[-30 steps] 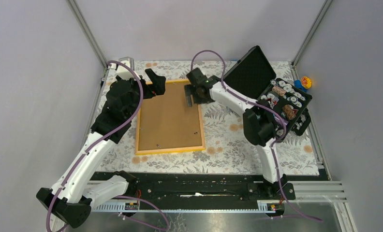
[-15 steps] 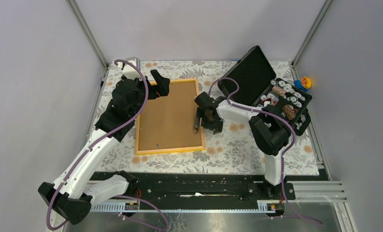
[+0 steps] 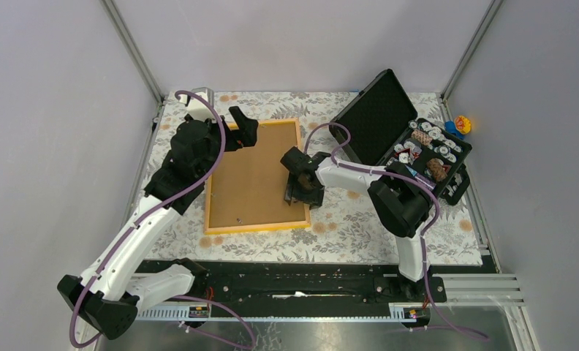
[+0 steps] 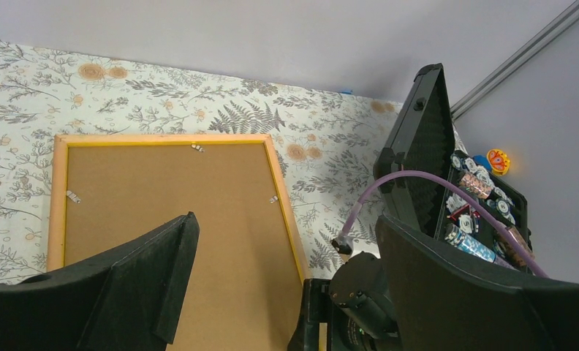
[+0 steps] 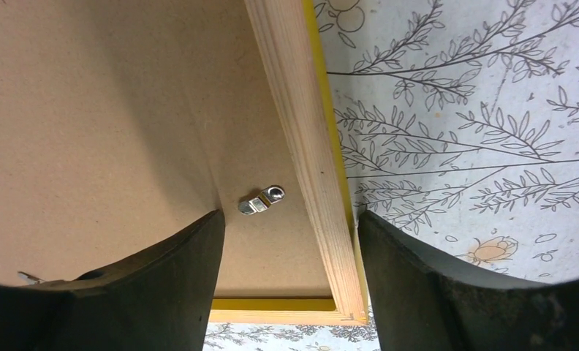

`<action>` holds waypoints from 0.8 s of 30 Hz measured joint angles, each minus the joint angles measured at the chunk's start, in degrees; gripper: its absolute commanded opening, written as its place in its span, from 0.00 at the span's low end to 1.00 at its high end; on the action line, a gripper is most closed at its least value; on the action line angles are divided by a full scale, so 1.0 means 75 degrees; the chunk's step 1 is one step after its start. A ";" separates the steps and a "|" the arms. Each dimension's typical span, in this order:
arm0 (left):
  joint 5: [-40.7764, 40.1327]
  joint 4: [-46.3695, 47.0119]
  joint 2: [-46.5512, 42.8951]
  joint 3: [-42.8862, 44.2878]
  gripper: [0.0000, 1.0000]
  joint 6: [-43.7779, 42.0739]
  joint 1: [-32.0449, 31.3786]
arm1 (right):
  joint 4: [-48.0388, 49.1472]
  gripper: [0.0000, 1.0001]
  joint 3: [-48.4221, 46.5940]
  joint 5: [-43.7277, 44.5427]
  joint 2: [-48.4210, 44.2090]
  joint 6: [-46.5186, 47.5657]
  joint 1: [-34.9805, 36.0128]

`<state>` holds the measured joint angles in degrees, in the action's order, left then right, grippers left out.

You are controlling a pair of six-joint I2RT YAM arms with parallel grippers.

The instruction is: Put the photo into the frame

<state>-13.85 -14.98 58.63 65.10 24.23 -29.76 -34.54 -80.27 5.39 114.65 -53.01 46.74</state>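
The right gripper (image 5: pixel 288 219) is hanging low over the frame (image 5: pixel 301 146), with its fingers spread and gripping nothing. The frame's corner is lying closest in, back toward the wrist, and its pale wooden side rail is running away between the two fingers. The inner finger (image 5: pixel 162 278) is sitting over the brown backing board (image 5: pixel 89 110). The other finger is sitting over the fern-printed tablecloth (image 5: pixel 455 110) outside the rail. Whether either finger is touching anything cannot be told. At the fingertips, just inside the rail, a small metal clip (image 5: pixel 261 201) is lying on the board.

The left gripper (image 4: pixel 285 219) is hovering higher up, with its fingers standing wide apart around nothing. The right arm's wrist (image 4: pixel 352 292) is showing nearest below it. Past that, the board and the frame's side rail are passing between its fingers. Beyond the fingertips the frame's end rail is lying flat on the tablecloth. Off to this gripper's right a black case (image 4: pixel 418 146) is standing open.

The frame is lying back-up between the two arms. Whether the photo is lying under the board cannot be told.
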 measured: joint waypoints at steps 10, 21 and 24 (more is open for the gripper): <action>0.0003 -0.0003 0.0000 0.0000 0.99 0.0000 -0.0015 | -0.0248 0.78 -0.0210 0.0388 0.0093 0.0090 0.0006; 0.0000 -0.0003 -0.0003 0.0000 0.99 0.0000 -0.0020 | -0.0303 0.64 -0.0586 0.0542 0.0350 0.0262 0.0003; 0.0003 -0.0003 -0.0003 0.0000 0.99 0.0000 -0.0020 | -0.0256 0.52 -0.0522 0.0536 0.0329 0.0321 -0.0003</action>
<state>-13.82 -15.00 58.61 65.10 24.23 -29.91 -36.47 -84.18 9.41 117.12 -50.61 46.72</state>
